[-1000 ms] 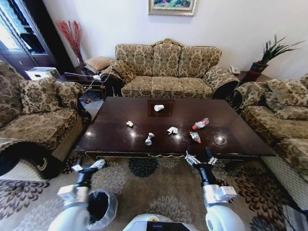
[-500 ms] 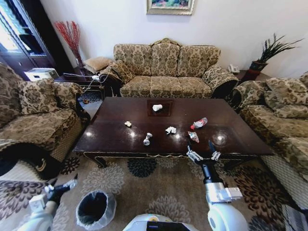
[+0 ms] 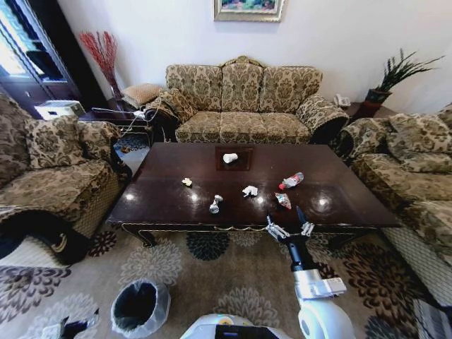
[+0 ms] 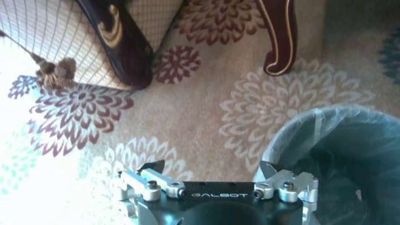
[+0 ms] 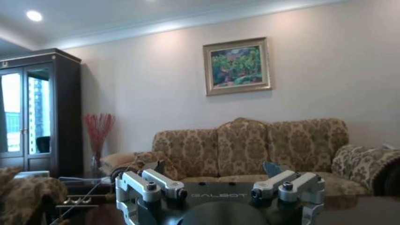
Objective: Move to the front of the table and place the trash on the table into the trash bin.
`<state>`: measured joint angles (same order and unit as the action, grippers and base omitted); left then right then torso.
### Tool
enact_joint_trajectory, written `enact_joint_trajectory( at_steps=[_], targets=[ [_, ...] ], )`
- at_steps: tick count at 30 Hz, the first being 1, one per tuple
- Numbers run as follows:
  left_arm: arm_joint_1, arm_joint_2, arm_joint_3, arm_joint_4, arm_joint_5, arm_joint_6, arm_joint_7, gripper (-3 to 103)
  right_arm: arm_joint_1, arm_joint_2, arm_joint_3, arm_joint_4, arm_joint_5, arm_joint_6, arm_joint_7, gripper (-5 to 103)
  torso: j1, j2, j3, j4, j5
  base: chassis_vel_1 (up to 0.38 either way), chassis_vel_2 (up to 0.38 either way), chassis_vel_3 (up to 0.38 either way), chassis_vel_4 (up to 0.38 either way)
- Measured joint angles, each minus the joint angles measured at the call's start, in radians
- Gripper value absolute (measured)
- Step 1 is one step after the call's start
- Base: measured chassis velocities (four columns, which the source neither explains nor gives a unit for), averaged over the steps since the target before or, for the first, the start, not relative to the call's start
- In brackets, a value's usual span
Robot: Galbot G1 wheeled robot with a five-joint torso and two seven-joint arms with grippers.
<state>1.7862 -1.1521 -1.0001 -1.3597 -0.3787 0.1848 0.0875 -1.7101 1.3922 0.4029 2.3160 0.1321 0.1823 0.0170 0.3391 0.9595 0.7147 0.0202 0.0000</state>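
The dark glossy table stands ahead of me. Its trash is a white paper cup on the inlay, a yellowish wad, a crumpled piece, a white wad, a clear bottle with a red label and a colourful wrapper. My right gripper is open and empty at the table's front edge, just short of the wrapper. The bag-lined black trash bin stands on the carpet at lower left. My left gripper hangs open and empty over the carpet beside the bin.
Patterned sofas surround the table: one behind, one left, one right. A carved table leg and the left sofa's base stand near my left gripper. Patterned carpet lies between me and the table.
My left arm has dropped down and out toward the lower left corner, uncovering the bin. The right gripper has shifted slightly left along the table's front edge.
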Motion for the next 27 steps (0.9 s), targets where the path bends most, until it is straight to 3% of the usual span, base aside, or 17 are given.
enact_joint_trajectory(
  at_steps=[13, 18, 22, 27],
  targets=[
    [-0.010, -0.001, 0.010, 0.071, 0.022, -0.008, 0.024, 100, 0.040, -0.001, -0.102, -0.018, -0.045, -0.001, 0.000, 100, 0.000, 0.000, 0.000, -0.0001, 0.0001, 0.121, 0.107, -0.114, -0.115],
    [-0.014, 0.005, 0.027, 0.095, 0.046, -0.003, 0.073, 100, 0.039, -0.012, -0.128, -0.014, -0.063, -0.005, 0.001, 100, 0.000, 0.000, 0.000, 0.0002, -0.0006, 0.177, 0.166, -0.165, -0.167],
    [-0.030, 0.011, 0.065, 0.120, 0.086, -0.003, 0.131, 100, 0.022, -0.007, -0.125, 0.009, -0.077, -0.057, 0.020, 100, 0.000, 0.000, 0.000, -0.0001, -0.0007, 0.060, 0.038, -0.044, -0.041],
    [-0.033, 0.011, 0.077, 0.119, 0.106, -0.014, 0.167, 100, 0.006, 0.004, -0.092, -0.015, -0.094, -0.058, 0.026, 100, 0.000, 0.000, 0.000, -0.0001, 0.0012, -0.023, -0.016, 0.021, 0.011]
  ],
)
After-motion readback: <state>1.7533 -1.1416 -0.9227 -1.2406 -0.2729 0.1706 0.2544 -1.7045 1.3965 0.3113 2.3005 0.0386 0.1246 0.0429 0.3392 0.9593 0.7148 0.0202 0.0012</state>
